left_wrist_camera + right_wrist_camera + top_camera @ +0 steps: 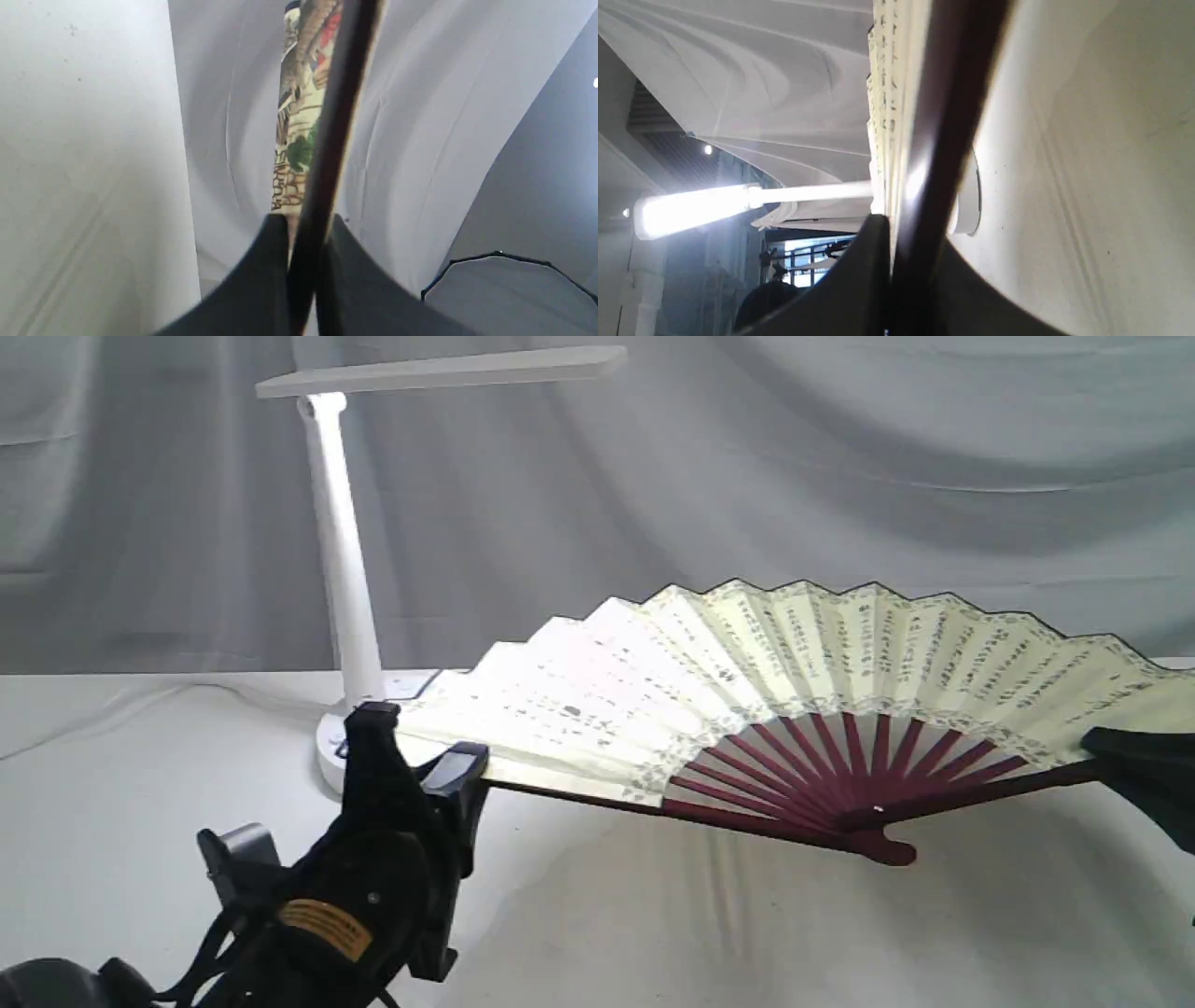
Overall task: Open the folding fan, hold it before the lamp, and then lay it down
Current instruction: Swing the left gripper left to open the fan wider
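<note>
Folding fan is fully spread and carried by both arms in front of the lamp, with one end just beside the lamp's round base and the other reaching well away from it. The left gripper is clamped on the near guard, the one closest to the lamp. Its wrist view shows two dark fingers pressed to either side of that maroon strip, with a painted face of the paper beyond. The right gripper is closed in the same way on the far guard, and its wrist view shows the lit lamp head past the fan. Gripping the two outer guards and keeping them drawn apart is, I judge, what holds the pleats open and taut; one grip alone would likely let the leaf sag or fold. The leaf leans back with its calligraphy toward the exterior camera. The part nearest the lamp is washed out bright, which suggests the fan is set under the bar head to catch its light. The ribs converge on a pivot that hangs low, away from the lamp, and the fan throws a soft, broad shadow on the table. The fan therefore seems lifted clear, though whether the pivot touches cannot be told. The table is covered in white, lightly creased cloth. Behind the lamp hangs a pale grey draped backdrop, and the right wrist view glimpses a dim room with small ceiling lights beyond it.
</note>
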`<state>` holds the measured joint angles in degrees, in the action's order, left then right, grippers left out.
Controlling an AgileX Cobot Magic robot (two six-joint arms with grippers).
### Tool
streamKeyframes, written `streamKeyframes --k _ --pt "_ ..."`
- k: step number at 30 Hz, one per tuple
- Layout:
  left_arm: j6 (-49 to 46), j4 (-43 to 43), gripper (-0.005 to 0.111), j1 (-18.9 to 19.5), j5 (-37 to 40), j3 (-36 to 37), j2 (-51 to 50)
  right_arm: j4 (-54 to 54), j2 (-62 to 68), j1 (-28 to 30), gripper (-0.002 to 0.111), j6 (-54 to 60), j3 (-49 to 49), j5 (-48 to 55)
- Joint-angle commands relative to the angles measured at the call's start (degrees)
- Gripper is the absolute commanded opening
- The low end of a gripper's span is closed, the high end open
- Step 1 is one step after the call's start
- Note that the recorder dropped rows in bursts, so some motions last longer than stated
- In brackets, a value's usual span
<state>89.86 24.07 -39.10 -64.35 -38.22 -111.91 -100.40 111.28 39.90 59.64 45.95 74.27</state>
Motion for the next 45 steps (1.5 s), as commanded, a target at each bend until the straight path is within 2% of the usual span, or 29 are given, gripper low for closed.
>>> streamKeyframes --k 1,15,18,24,35,45 --pt "2.63 8.61 0.000 2.53 -5.61 2.15 3.19 0.45 -1.23 -1.96 0.000 3.15 0.16 -4.31" --pt "1.25 7.92 0.000 9.87 -5.61 10.48 13.34 0.45 -3.24 -13.24 0.000 2.29 0.16 -4.31" --pt "1.16 5.99 0.000 11.81 -5.61 11.97 15.47 0.45 -4.49 -14.97 0.000 1.12 0.16 -6.88" --pt "1.16 5.12 0.000 14.69 -5.61 12.90 18.50 0.45 -6.70 -18.21 0.000 -1.43 2.28 -8.36" --pt "1.62 8.21 0.000 15.16 -5.61 12.79 20.73 0.45 -7.15 -24.71 0.000 -9.17 12.38 -10.68" --pt "3.27 8.83 0.000 15.16 -5.61 12.59 21.28 0.45 -7.15 -26.64 0.000 -12.15 17.76 -12.49"
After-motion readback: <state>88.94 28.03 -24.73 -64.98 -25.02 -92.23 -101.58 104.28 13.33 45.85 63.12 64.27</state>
